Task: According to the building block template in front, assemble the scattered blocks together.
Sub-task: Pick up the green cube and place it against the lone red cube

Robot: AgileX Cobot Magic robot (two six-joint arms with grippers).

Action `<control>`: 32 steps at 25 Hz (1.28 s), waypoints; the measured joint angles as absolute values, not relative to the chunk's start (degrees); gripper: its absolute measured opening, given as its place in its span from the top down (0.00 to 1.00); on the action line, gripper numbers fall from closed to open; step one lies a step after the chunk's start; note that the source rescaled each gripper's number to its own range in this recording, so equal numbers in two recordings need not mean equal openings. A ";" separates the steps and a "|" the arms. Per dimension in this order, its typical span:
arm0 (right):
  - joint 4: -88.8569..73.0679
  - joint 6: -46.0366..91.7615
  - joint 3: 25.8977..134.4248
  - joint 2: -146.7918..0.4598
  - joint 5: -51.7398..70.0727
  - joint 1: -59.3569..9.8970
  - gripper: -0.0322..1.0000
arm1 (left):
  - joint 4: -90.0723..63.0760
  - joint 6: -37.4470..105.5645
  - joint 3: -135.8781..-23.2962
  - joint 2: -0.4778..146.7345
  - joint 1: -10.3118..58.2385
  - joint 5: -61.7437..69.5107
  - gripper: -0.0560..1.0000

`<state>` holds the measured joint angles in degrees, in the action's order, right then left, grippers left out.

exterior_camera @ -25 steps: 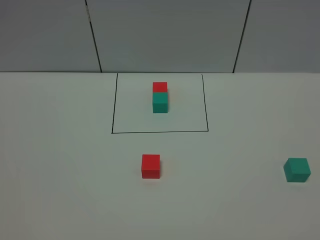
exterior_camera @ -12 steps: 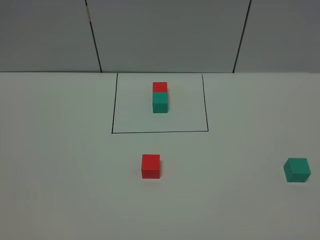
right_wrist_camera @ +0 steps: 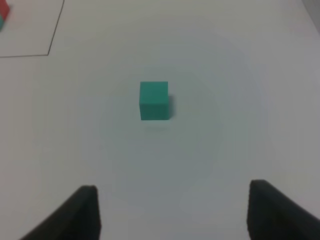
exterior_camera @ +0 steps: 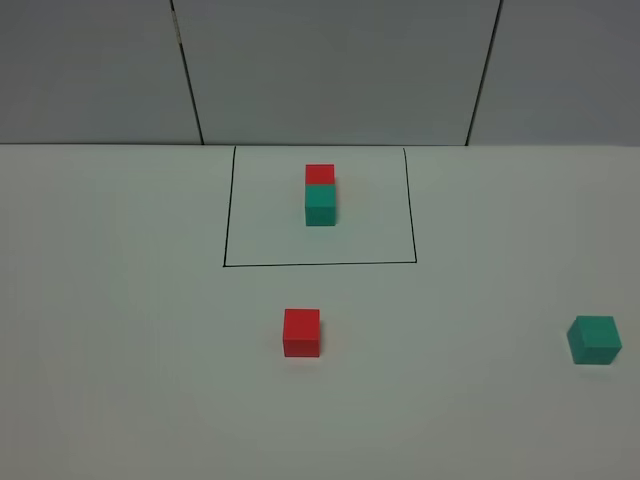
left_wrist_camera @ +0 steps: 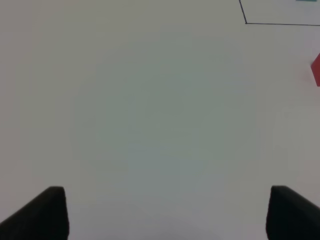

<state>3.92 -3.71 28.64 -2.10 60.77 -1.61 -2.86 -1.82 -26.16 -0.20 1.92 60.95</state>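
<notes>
The template, a red cube (exterior_camera: 320, 174) joined to a teal cube (exterior_camera: 320, 205), stands inside a black drawn rectangle (exterior_camera: 320, 264) at the table's far middle. A loose red cube (exterior_camera: 301, 332) sits in front of the rectangle, and its edge shows in the left wrist view (left_wrist_camera: 316, 70). A loose teal cube (exterior_camera: 594, 340) lies at the right, centred ahead of my right gripper (right_wrist_camera: 172, 210), which is open and empty. My left gripper (left_wrist_camera: 165, 212) hangs open over bare table, well away from the red cube. Neither arm appears in the high view.
The white table (exterior_camera: 120, 330) meets a grey panelled wall (exterior_camera: 330, 70) at the back. A corner of the black rectangle shows in both wrist views (left_wrist_camera: 246, 23) (right_wrist_camera: 49, 53).
</notes>
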 joint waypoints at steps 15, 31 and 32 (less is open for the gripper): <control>3.92 -3.30 28.64 -2.05 60.59 -1.61 0.37 | -2.82 -1.82 -26.16 -0.20 1.92 60.95 0.20; 8.21 15.31 35.86 -32.92 53.49 -1.61 0.03 | -2.82 -1.82 -26.16 -0.20 1.92 60.95 0.20; 8.27 16.89 36.56 -35.35 52.59 -1.61 0.02 | -2.82 -1.82 -26.16 -0.20 1.92 60.95 0.20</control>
